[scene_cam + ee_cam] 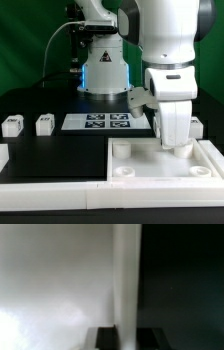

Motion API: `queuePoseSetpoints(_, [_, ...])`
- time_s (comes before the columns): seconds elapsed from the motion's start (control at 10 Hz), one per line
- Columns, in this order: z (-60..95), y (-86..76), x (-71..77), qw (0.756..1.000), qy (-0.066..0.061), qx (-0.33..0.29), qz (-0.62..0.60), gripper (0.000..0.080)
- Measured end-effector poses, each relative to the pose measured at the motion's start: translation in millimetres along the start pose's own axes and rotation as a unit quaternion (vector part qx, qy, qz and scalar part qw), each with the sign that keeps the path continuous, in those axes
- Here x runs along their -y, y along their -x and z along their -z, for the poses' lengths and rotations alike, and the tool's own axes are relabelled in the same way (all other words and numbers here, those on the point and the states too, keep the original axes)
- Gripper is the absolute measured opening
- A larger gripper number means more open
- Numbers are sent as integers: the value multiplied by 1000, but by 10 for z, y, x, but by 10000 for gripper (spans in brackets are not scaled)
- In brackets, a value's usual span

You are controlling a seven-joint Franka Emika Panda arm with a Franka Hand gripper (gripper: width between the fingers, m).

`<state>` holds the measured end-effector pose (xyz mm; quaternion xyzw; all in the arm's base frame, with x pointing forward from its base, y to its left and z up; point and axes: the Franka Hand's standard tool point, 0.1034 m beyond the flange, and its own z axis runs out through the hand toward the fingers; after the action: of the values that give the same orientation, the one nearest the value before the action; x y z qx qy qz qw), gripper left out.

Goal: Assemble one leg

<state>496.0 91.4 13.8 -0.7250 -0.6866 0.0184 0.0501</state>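
Note:
Two small white legs with marker tags stand on the black table at the exterior view's left, one (pixel 12 125) beside the other (pixel 45 124). A third white part (pixel 198 125) shows partly behind the arm. The large white tabletop (pixel 130 160) lies at the front right. My gripper (pixel 177 148) is lowered onto the tabletop's far rim, far from the legs. In the wrist view the dark fingers (pixel 105 338) straddle the thin white rim wall (pixel 126 280) and press on both its sides, so my gripper (pixel 127 335) is shut on it. No leg shows in the wrist view.
The marker board (pixel 105 122) lies flat behind the tabletop, between the legs and my gripper. A white bar (pixel 60 186) runs along the table's front edge. A white piece (pixel 4 156) sits at the far left. The arm's base (pixel 103 70) stands at the back.

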Motion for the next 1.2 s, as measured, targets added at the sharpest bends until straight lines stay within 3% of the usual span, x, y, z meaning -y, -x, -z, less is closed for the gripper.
queuePoseSetpoints(0.8, [-5, 0, 1, 1000, 2, -1, 0, 72])
queuePoseSetpoints(0.9, [-7, 4, 1, 1000, 2, -1, 0, 166])
queuePoseSetpoints(1.0, [-9, 6, 2, 1000, 1, -1, 0, 367])
queuePoseSetpoints(1.1, [-11, 7, 2, 1000, 1, -1, -1, 503])
queuePoseSetpoints(1.2, [-13, 10, 3, 1000, 1, -1, -1, 503])
